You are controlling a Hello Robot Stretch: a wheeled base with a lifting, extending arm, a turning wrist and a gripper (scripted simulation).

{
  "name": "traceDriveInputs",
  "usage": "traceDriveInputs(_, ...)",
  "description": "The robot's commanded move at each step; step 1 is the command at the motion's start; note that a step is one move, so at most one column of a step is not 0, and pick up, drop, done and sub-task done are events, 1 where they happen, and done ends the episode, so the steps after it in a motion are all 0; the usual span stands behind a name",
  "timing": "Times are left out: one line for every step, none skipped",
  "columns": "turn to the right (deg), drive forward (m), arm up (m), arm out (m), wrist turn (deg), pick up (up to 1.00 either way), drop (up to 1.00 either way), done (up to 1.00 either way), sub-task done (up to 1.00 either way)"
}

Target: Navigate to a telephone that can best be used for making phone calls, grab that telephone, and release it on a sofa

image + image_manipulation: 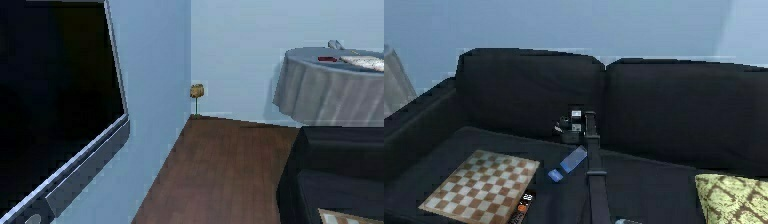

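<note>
Arm side view. Found a black sofa with two back cushions across the whole width. Found the flat blue telephone lying flat on the seat, near the middle, below the seam between the two back cushions. Lies slantwise: long axis running from the view's lower left to its upper right, darker lower end pointing towards the chessboard, upper end pointing towards the arm. Sits just left of the arm; cannot tell whether touching it. Cannot tell top end from bottom end.

Located the tool at the arm's far end, farther up the view than the telephone, against the dark sofa back. Cannot tell the degree of opening, nor whether holding anything, given dark upholstery directly behind.

Logged the chessboard flat on the left seat cushion, near the telephone but apart from it. Logged a small dark bar with orange-red marks at the board's lower right edge; too small to identify. Logged a patterned cushion at the seat's lower right, well apart from the telephone. Noted grey draped cloth at the left edge.

Forward view. Found a large dark screen in a grey frame on the left, against a pale blue wall. Found a dark wooden floor and, in the room's corner, a small yellow-brown object on a thin stem. Found a round table draped in grey at upper right, carrying a red item and pale flat items; kinds not determinable. Found the sofa's black end at lower right
</note>
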Motion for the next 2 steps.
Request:
traceDriveInputs(0.0, 0.00, 0.10, 0.00, 0.0, 0.00, 0.00, 0.00, 0.00)
traceDriveInputs(0.0, 0.00, 0.00, -0.08, 0.0, 0.00, 0.00, 0.00, 0.00)
